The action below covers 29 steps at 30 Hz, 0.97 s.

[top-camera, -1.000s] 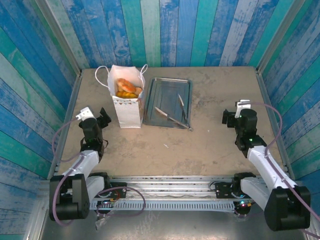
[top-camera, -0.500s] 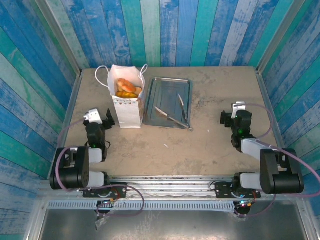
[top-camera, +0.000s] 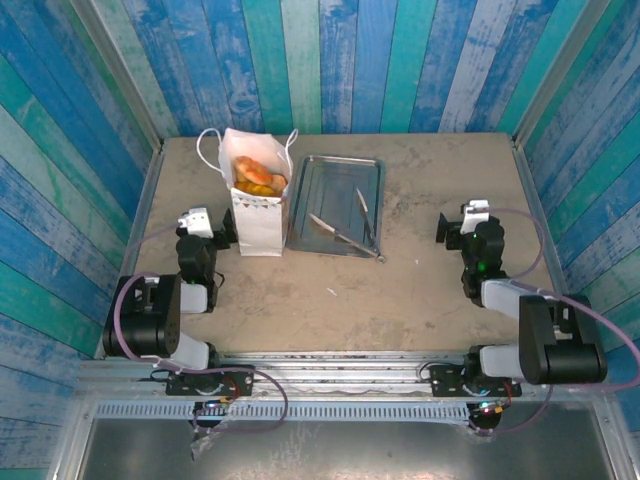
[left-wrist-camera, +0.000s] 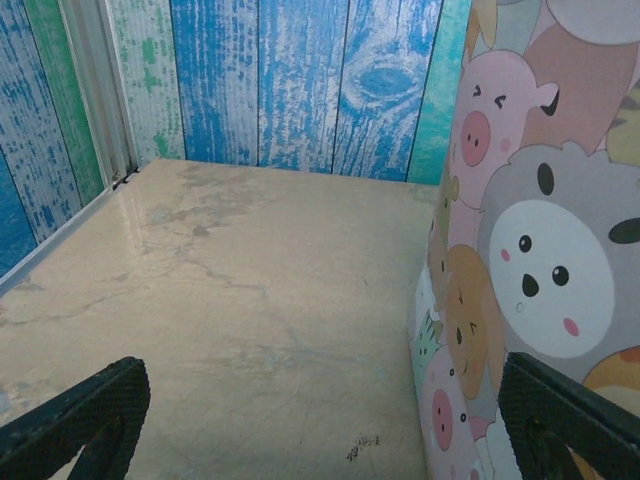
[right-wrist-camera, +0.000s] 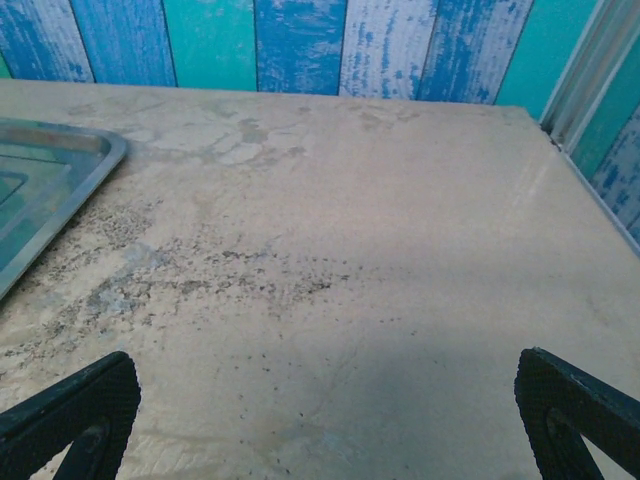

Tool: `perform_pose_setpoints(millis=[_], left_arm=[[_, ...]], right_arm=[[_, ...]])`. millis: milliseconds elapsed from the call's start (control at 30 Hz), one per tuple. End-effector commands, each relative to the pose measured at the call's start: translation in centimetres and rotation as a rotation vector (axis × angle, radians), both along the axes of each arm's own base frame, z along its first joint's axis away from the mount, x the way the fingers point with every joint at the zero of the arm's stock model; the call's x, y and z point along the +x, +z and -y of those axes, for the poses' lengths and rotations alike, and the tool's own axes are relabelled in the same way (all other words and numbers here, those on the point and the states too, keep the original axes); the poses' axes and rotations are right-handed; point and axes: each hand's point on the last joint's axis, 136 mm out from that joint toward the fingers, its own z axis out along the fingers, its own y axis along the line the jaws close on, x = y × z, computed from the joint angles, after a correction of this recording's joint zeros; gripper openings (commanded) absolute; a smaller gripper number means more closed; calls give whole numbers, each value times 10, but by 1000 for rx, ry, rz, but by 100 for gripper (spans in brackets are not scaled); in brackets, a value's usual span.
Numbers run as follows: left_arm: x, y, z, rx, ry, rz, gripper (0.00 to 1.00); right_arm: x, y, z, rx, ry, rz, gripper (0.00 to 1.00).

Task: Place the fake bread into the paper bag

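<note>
The left gripper (left-wrist-camera: 322, 428), jaws spread wide and empty, is raised just beside the paper bag (top-camera: 257, 220), which stands upright holding the fake bread (top-camera: 258, 176). The right gripper (right-wrist-camera: 328, 422), likewise agape, rests well right of the metal tray (top-camera: 336, 188), where tongs (top-camera: 342, 236) lie.

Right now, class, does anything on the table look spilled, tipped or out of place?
Nothing stands out: the bag stands upright with bread inside, and tongs lie on the tray.
</note>
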Motion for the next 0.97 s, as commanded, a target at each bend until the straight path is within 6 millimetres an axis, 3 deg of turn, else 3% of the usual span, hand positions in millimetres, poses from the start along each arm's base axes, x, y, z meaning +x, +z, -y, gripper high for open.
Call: perform_pose_setpoints(millis=[0,67,167,933], left_arm=[[2,-9,2,21,-10,-31,94],[2,-8,2,21,-9,-30,94],[3,-8,2,23,-9,-30,94],[7,-10,10,48,-32,-50,94]], right_arm=[[4,-8,-8,26,36,44,100],[10,-10,-13,23,65,69,100],[23,-19,-15,15,65,-56,100],[22,-19,-17,-4,66,-50,100]])
